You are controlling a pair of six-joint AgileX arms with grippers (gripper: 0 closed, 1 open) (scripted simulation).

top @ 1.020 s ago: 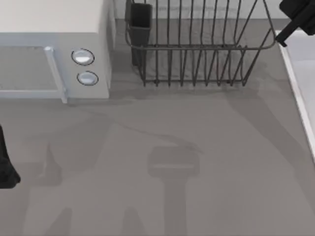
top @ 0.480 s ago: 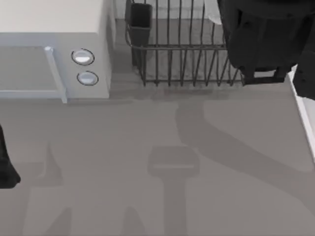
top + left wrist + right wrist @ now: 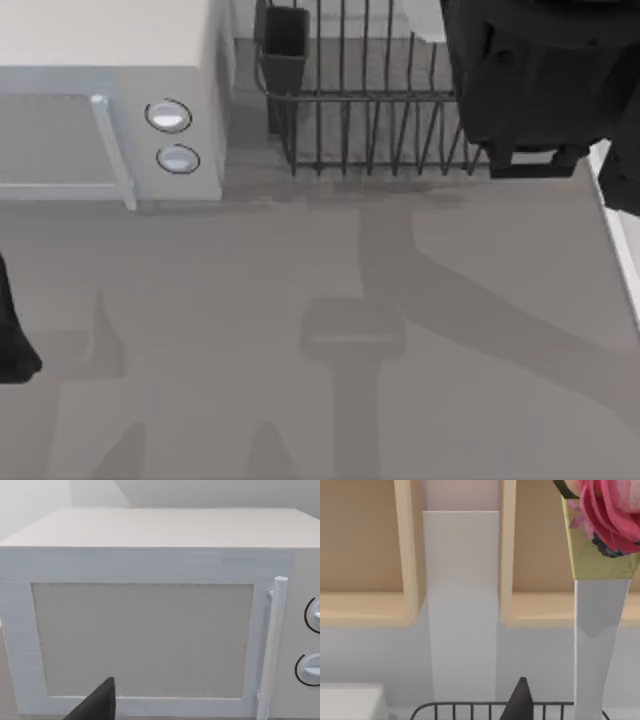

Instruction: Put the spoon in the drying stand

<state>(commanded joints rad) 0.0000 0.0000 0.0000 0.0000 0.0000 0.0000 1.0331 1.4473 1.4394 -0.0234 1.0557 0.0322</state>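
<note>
Right arm (image 3: 540, 80): hovering over the drying stand (image 3: 370, 130)'s right end; gripper state impossible to tell.
Left arm (image 3: 15, 340): parked at tabletop's left edge.
Risk: spoon catching tines, falling outside.

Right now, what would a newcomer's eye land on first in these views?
The right arm, a big black mass, looms over the right end of the drying stand at the table's back edge. Left of the stand sits the white microwave with its two round knobs. The left arm rests at the table's left edge.
</note>
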